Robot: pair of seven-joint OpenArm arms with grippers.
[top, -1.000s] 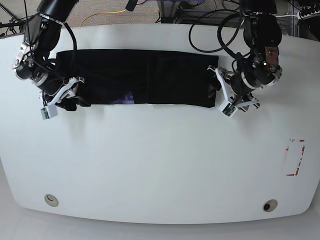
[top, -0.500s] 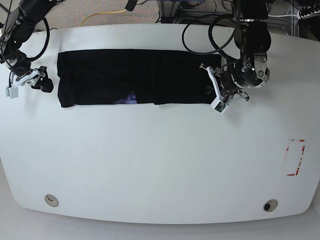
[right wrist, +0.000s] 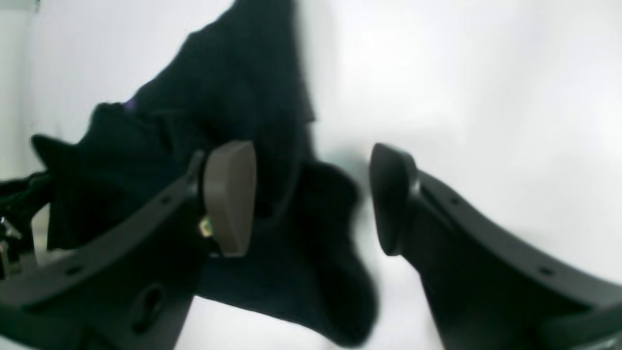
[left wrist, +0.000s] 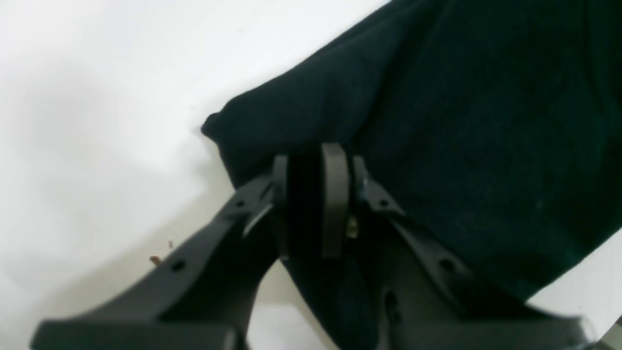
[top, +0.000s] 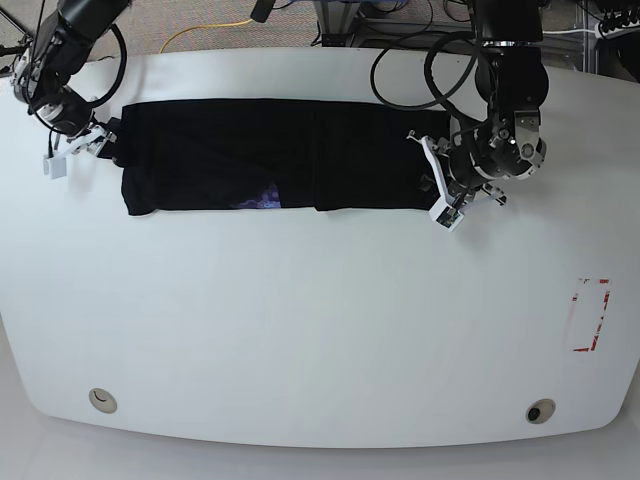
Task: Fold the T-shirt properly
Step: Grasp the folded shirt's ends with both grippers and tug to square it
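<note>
The black T-shirt (top: pixel 280 155) lies as a long flat band across the far part of the white table (top: pixel 320 320), with a small purple print (top: pixel 262 197) showing at its near edge. My left gripper (top: pixel 438 192) is at the band's right end; in the left wrist view its fingers (left wrist: pixel 334 199) are pressed together with a fold of T-shirt (left wrist: pixel 461 121) between them, so the left gripper (left wrist: pixel 311 160) is shut on it. My right gripper (top: pixel 82 148) is at the band's left end. The right gripper (right wrist: pixel 311 194) stands open, its jaws astride the T-shirt (right wrist: pixel 233 107) edge.
A red-marked rectangle (top: pixel 588 315) lies near the table's right edge. Two round holes (top: pixel 102 400) (top: pixel 540 411) sit by the front edge. Cables, one of them yellow (top: pixel 205 30), run on the floor beyond the far edge.
My right gripper has moved up and rightward from off the shirt to its left end. My left gripper has stayed at the right end, turning slightly.
</note>
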